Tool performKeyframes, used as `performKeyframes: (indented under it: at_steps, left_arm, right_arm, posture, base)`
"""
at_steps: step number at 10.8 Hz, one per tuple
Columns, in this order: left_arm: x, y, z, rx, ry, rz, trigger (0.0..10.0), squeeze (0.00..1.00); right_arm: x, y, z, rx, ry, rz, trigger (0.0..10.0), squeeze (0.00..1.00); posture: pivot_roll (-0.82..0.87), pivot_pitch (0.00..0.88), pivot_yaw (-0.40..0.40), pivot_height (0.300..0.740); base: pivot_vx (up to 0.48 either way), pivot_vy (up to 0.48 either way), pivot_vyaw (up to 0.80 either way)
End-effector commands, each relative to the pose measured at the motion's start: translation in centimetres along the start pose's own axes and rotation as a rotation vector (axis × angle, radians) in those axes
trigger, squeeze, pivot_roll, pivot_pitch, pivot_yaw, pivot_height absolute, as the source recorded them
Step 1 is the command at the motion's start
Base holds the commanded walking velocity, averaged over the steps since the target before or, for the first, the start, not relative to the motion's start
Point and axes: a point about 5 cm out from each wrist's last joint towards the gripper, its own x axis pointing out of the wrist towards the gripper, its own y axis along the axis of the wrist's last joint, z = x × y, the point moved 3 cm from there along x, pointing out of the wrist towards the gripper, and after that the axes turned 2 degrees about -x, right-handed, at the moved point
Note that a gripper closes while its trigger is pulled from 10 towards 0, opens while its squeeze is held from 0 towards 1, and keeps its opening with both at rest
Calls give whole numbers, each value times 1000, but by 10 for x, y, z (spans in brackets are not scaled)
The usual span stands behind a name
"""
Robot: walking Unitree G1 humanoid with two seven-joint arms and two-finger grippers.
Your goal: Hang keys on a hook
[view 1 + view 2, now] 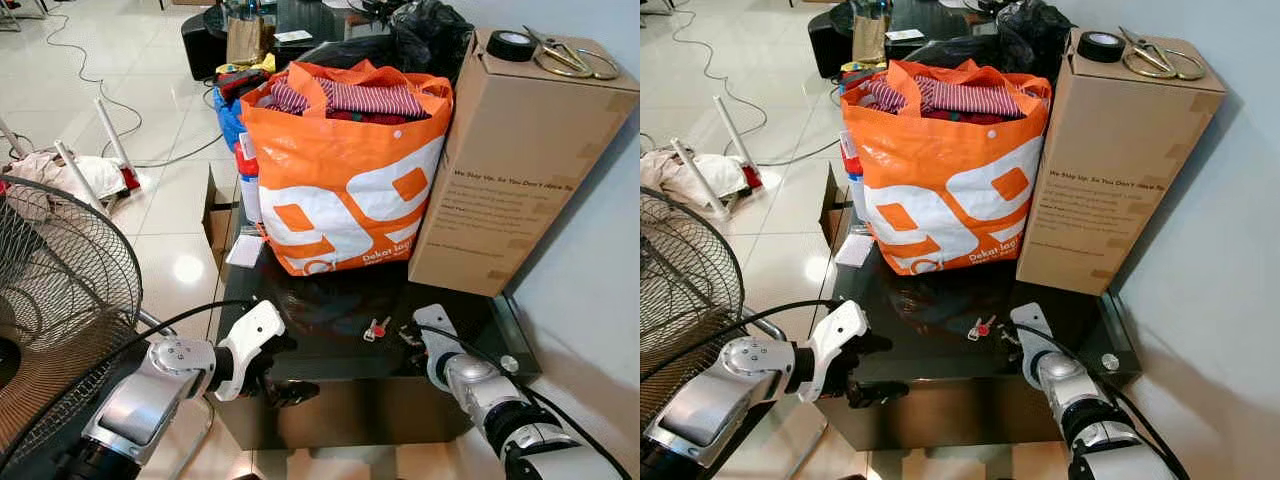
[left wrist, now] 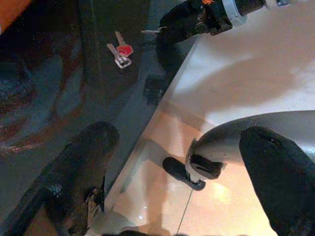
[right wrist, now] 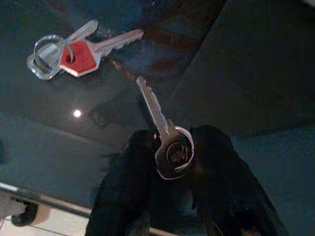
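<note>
Silver key [image 3: 165,132] pinched in right tool [image 3: 173,162] over black glass bench [image 1: 470,330]; red-headed keys [image 3: 69,51] nearby; left tool [image 2: 182,172] spread.

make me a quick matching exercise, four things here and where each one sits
Things:
1. scissors
2. red key
3. silver key
4. striped cloth

Places:
A. in the orange bag
B. on top of the box
C. between the right pincer's fingers
D. lying loose on the black table

Pairs: 1-B, 2-D, 3-C, 4-A
</note>
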Motion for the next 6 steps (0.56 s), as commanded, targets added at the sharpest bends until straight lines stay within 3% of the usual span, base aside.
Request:
performKeyframes:
  at_steps: [1, 4, 6]
  left_arm:
    - [0, 3, -1, 19, 11, 4, 10000, 220]
    - [1, 4, -1, 24, 13, 9, 10000, 216]
    - [3, 6, -2, 30, 13, 12, 10000, 212]
  right_arm:
    - [-1, 15, 7, -14, -15, 51, 0, 0]
    - [-6, 34, 21, 26, -45, 147, 0, 0]
    - [-10, 33, 25, 61, -58, 173, 0, 0]
  posture:
    - [-143, 0, 4, 740]
    - [-148, 0, 7, 740]
    - [-153, 0, 12, 740]
  base:
    - [0, 0, 0]
    - [0, 0, 0]
    - [0, 0, 0]
